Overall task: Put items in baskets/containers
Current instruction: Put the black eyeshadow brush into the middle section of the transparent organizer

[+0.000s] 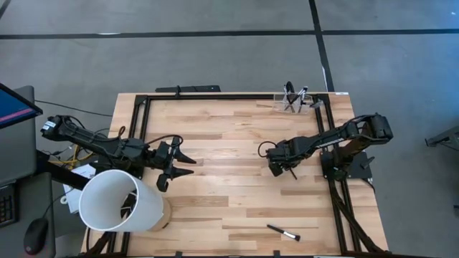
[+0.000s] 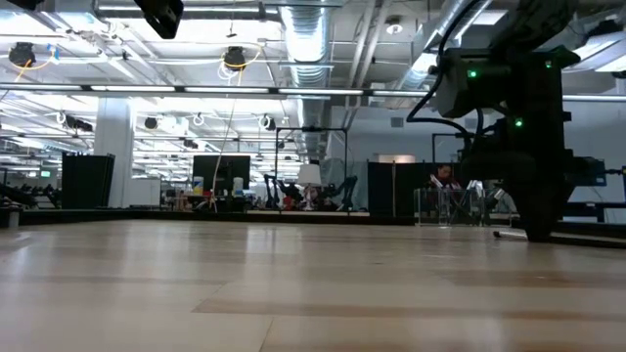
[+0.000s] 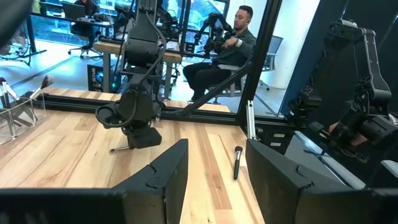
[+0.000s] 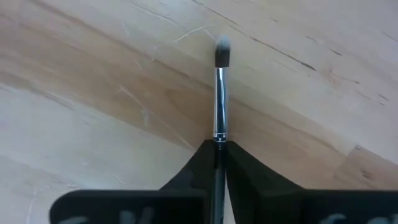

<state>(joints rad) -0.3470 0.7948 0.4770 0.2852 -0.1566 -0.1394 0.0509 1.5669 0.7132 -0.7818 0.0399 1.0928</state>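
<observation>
Brush pickup under way
Right gripper (image 4: 219,163) fingers pinch the slim silver-ferruled makeup brush (image 4: 219,93); next, carry to clear plastic holder (image 1: 295,102). Left gripper (image 1: 176,163) waits, fingers apart.

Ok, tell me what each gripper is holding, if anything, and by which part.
The right gripper is shut on a makeup brush, pinching its dark handle just behind the silvery ferrule; the bristle tip points away. The left gripper is open and holds nothing.
</observation>
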